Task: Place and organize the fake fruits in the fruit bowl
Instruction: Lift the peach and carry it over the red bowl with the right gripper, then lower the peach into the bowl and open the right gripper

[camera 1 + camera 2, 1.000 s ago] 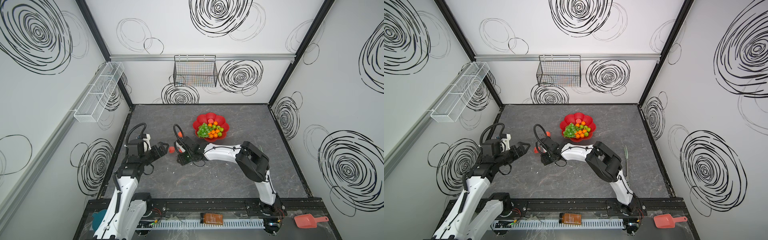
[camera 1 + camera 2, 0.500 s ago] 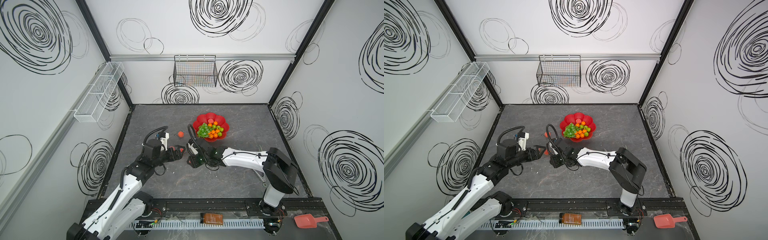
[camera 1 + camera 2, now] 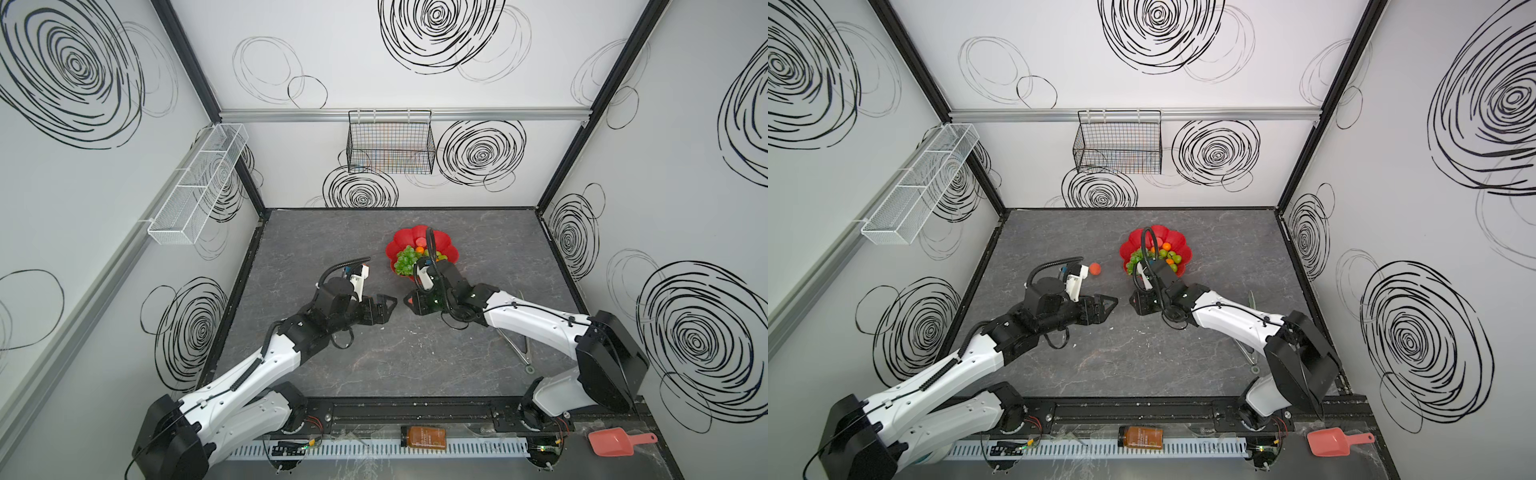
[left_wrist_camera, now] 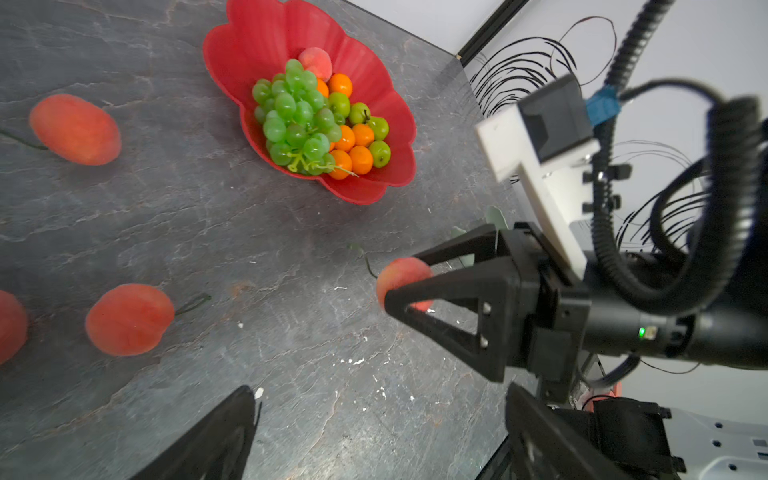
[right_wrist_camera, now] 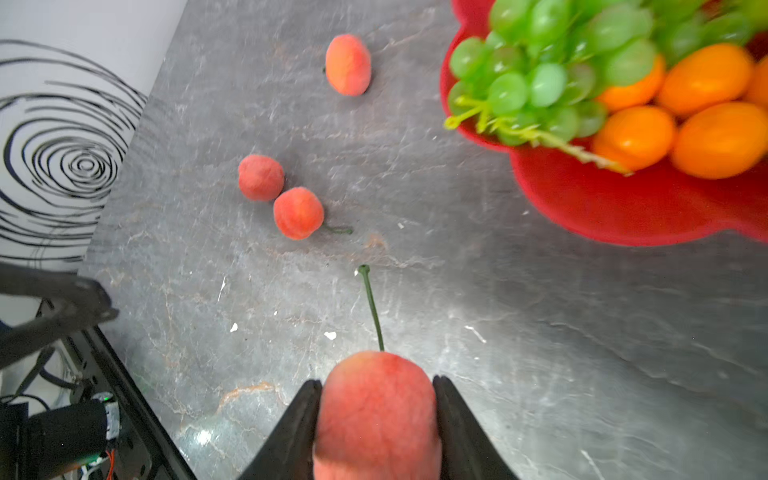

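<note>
Near the fruit bowl (image 4: 257, 41), our right claw (image 5: 376, 380) is clenched on a peach (image 5: 376, 419) close to the tabletop (image 5: 540, 332), while our left claw (image 3: 388, 307) gapes empty. We should lift the peach over the scalloped rim, lower onto bare red beside the grapes (image 4: 295, 112), and release gently so nothing rolls out

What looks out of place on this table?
Three peaches lie loose on the table, outside the red fruit bowl they belong in. A fourth peach is clamped in the right gripper.
</note>
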### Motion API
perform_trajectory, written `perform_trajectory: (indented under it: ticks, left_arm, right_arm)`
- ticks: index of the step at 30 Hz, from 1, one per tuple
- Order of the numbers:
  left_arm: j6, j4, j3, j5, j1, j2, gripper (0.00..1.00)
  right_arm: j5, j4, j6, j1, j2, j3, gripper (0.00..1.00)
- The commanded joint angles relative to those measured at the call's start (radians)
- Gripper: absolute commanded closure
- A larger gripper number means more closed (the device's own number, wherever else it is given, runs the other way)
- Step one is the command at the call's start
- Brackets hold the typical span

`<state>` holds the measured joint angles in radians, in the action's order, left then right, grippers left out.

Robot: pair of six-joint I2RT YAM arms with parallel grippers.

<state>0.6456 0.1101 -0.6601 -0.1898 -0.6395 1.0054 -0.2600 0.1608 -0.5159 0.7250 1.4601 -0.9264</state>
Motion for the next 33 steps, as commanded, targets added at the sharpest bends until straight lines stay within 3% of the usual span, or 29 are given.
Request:
perform_trajectory:
  ticks: [1,11,22,33]
  left_arm:
    - [-0.005,-0.109,-0.071,0.012,-0.032,0.062,0.04]
    - [-0.037,-0.199,-0.190,-0.079,-0.045,0.247,0.04]
    - [-0.066,-0.260,-0.244,-0.133,0.083,0.283,0.04]
    - [-0.031,-0.294,-0.410,-0.159,0.164,0.451,0.04]
  right_arm:
    - [-0.009,0.031,0.008,-0.072,-0.064,0.011,0.58]
    - [-0.071,0.009,0.055,-0.271,-0.050,-0.026,0.59]
    - [-0.054,0.099,0.114,-0.305,0.138,-0.242,0.59]
    - [-0.025,0.156,0.160,-0.323,0.349,-0.500,0.60]
